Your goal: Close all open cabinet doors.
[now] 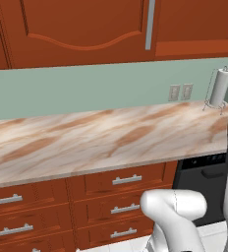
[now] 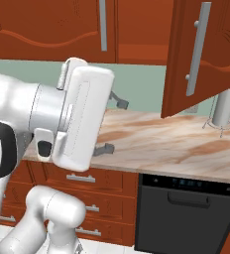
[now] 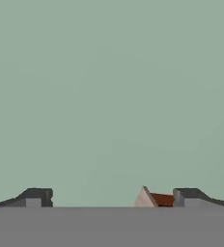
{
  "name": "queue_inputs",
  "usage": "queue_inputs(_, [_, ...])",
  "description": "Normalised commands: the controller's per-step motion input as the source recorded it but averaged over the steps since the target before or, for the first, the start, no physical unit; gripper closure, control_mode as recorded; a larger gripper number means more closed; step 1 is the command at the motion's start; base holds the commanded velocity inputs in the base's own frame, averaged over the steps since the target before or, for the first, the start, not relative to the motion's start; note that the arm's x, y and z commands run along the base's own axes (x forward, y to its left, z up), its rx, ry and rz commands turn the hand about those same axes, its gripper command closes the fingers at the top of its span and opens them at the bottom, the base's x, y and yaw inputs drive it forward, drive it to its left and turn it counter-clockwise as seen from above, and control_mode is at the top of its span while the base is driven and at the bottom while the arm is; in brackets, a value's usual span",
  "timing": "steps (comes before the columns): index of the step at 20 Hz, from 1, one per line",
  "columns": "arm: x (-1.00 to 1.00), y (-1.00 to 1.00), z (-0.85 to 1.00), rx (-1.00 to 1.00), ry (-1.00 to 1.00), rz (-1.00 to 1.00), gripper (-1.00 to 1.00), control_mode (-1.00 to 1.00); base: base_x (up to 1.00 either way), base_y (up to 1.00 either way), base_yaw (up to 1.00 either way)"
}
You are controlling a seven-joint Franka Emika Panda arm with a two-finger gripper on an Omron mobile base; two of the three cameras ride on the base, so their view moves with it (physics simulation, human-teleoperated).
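Observation:
A reddish-brown wall-cabinet door (image 2: pixel 184 59) stands swung out over the counter, and its grey bar handle (image 2: pixel 198 49) faces me. To its left a second door (image 2: pixel 52 25) lies flat in the cabinet front; this shut door (image 1: pixel 76 29) carries its handle (image 1: pixel 149 24) on its right edge. Beside it the open cabinet's inside (image 1: pixel 189 24) shows. My gripper (image 2: pixel 113 125) is open with nothing between its fingers (image 2: pixel 120 103). It points at the green wall, left of and below the open door. In the hand view the gripper (image 3: pixel 113 198) faces bare wall.
A marble counter (image 1: pixel 96 138) runs under the cabinets, with drawer fronts (image 1: pixel 126 181) below. A paper towel holder (image 1: pixel 219 88) stands at the counter's right end near two wall outlets (image 1: pixel 180 92). A black appliance (image 2: pixel 191 208) sits under the counter at the right.

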Motion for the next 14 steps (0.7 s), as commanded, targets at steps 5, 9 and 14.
queue_inputs(5, [0.2,-0.36,0.03,0.03,0.1,0.17,-1.0,-1.0,0.0,0.0,0.0])
queue_inputs(9, [0.17,-0.34,0.1,0.13,0.04,0.21,-1.0,-1.0,0.0,0.0,0.0])
queue_inputs(14, [0.37,-0.25,0.01,0.17,0.01,0.18,-1.0,-1.0,0.0,0.0,0.0])
